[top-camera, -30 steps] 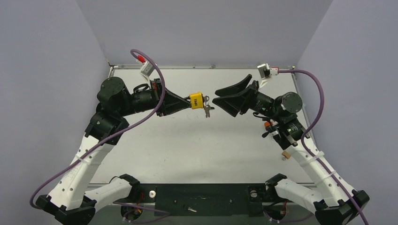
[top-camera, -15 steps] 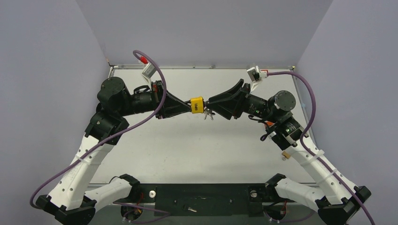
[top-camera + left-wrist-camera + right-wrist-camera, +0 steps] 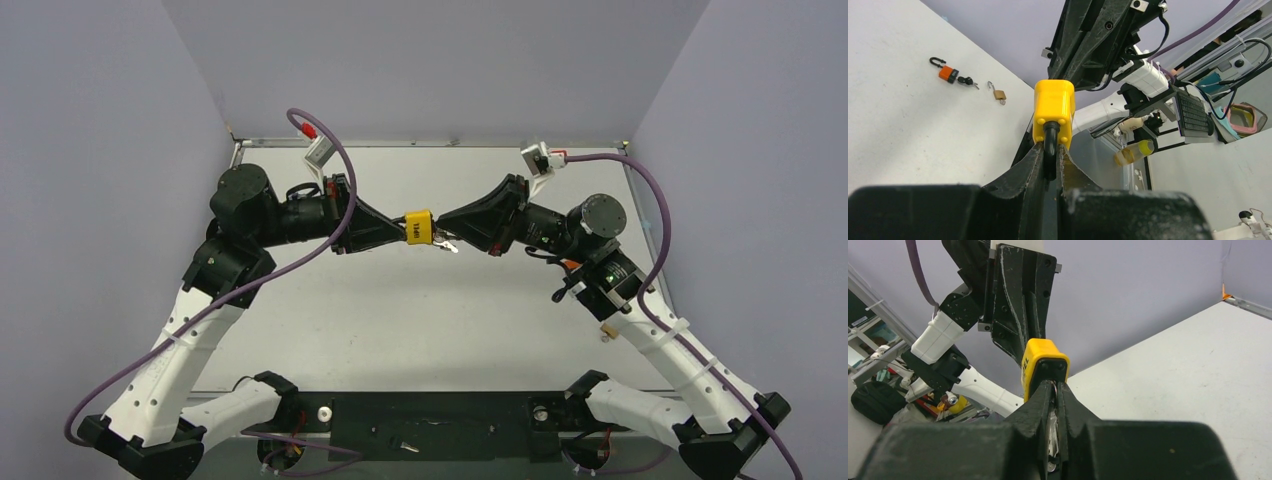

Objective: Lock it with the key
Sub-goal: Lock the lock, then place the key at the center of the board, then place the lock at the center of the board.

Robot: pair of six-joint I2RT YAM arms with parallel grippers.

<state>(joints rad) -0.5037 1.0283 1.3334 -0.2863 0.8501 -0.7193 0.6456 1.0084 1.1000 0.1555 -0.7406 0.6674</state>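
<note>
We hold the yellow padlock [image 3: 418,226] and the key [image 3: 448,244] aloft between 2 arms.
From above, our left end effector [image 3: 399,228] clamps the padlock over the worktop [image 3: 400,320], and our right end effector [image 3: 443,233] is closed on the key at its end. In the left wrist view, the fingers pinch the black shackle [image 3: 1050,142]. In the right wrist view, the fingers press together on silver key metal below the padlock.

Only a silver sliver, probably the key [image 3: 1052,437], shows between the right fingers [image 3: 1037,407]; the left fingers [image 3: 1026,167] hide most of the shackle [image 3: 1050,141] of the yellow padlock [image 3: 1053,107].
</note>
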